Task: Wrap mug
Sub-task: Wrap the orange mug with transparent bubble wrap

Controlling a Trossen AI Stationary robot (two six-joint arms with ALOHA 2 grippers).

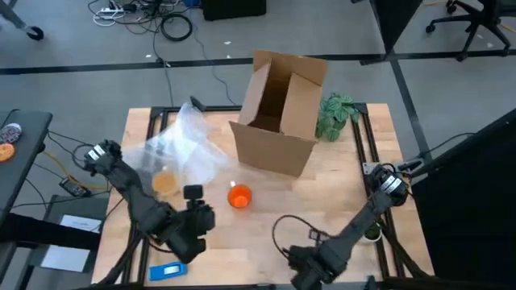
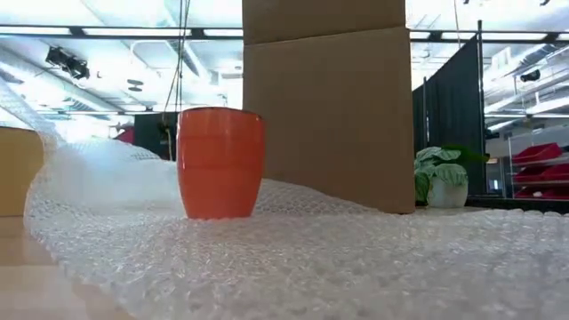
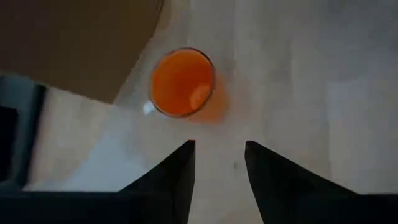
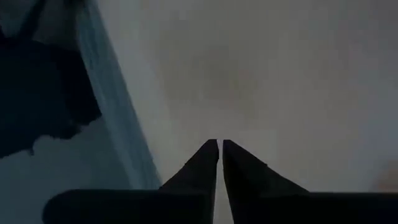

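1. The mug (image 1: 239,196) stood upright on the bubble wrap (image 2: 293,258), just in front of the cardboard box (image 1: 280,113), with most of the wrap bunched to its left.
2. The left gripper (image 3: 217,163) hovered to the near left of the mug, its fingers apart and holding nothing.
3. The right gripper (image 4: 220,155) waited at the table's (image 1: 339,193) near right edge, fingers pressed together, empty.
4. Wrapping looked barely begun: the mug sat bare on the sheet.
5. The next move probably called for catching a wrap edge and folding it over the mug.
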